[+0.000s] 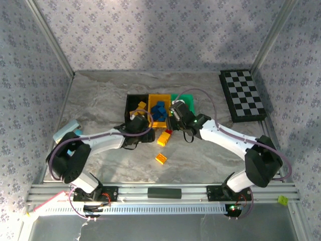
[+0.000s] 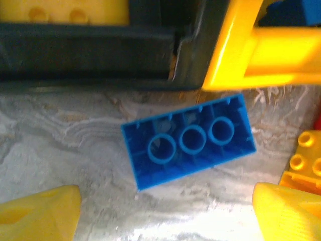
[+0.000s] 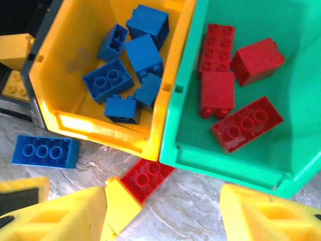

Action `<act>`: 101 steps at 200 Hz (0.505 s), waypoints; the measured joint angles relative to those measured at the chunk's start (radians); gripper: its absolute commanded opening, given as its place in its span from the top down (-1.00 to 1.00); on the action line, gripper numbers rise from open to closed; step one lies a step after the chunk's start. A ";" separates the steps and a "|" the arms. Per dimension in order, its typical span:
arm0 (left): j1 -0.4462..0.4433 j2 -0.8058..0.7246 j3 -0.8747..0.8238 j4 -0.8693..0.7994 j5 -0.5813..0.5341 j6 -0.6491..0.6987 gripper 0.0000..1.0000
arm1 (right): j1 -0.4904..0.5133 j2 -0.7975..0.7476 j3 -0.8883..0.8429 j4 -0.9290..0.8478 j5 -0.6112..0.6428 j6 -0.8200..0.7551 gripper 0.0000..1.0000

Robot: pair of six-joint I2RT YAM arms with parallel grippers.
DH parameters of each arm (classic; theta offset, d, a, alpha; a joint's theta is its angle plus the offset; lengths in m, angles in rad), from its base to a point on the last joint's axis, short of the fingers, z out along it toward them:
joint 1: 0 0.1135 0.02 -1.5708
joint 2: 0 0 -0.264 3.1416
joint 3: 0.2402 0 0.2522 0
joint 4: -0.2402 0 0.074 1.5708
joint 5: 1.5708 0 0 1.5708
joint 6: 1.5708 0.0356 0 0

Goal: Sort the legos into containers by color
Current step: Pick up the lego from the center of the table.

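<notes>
1. We are seeing the left gripper (image 2: 165, 218) hovering low over the marble table (image 2: 60, 150), its two yellow fingertips (image 2: 40, 213) spread wide with nothing between them.
2. A loose blue brick (image 2: 188, 140) is lying underside up on the table at that gripper's 12 o'clock, apart from both fingertips and showing its three round tubes.
3. Past this brick in the left wrist view, the black bin (image 2: 90, 55) is showing its near wall at 11 o'clock. The corner of the yellow bin (image 2: 235, 55) is sitting just beside it at 1 o'clock.
4. The right gripper (image 3: 165, 216) is hanging only partly open, gripping nothing. It is at 6 o'clock from the seam where the yellow bin is touching the green bin (image 3: 225, 160).
5. A red brick (image 3: 147, 178) is lying underside up on the table just beside that seam, and a yellow brick (image 3: 120, 203) is touching it at its 7 o'clock.
6. The yellow bin is holding about six blue bricks (image 3: 108, 80), and the green bin is holding four red bricks (image 3: 215, 93).
7. From above, we are seeing the three bins standing in a row, black at the yellow one's 9 o'clock and green at its 3 o'clock.
8. A lone orange-yellow brick (image 1: 161, 158) is lying at the bins' 6 o'clock, well apart from them. The chequered board (image 1: 243, 95) is resting at their 3 o'clock near the right wall.
</notes>
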 measured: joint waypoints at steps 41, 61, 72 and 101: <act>-0.040 0.104 0.104 -0.037 -0.080 -0.029 -0.67 | -0.009 -0.061 -0.044 0.004 0.003 0.000 -0.26; -0.045 0.143 0.124 -0.060 -0.101 -0.044 -0.59 | -0.019 -0.101 -0.087 0.019 0.003 0.007 -0.26; -0.045 0.159 0.126 -0.068 -0.109 -0.048 -0.53 | -0.023 -0.119 -0.113 0.027 0.003 0.012 -0.26; -0.052 0.164 0.139 -0.082 -0.122 -0.051 -0.38 | -0.027 -0.136 -0.153 0.029 0.003 0.023 -0.27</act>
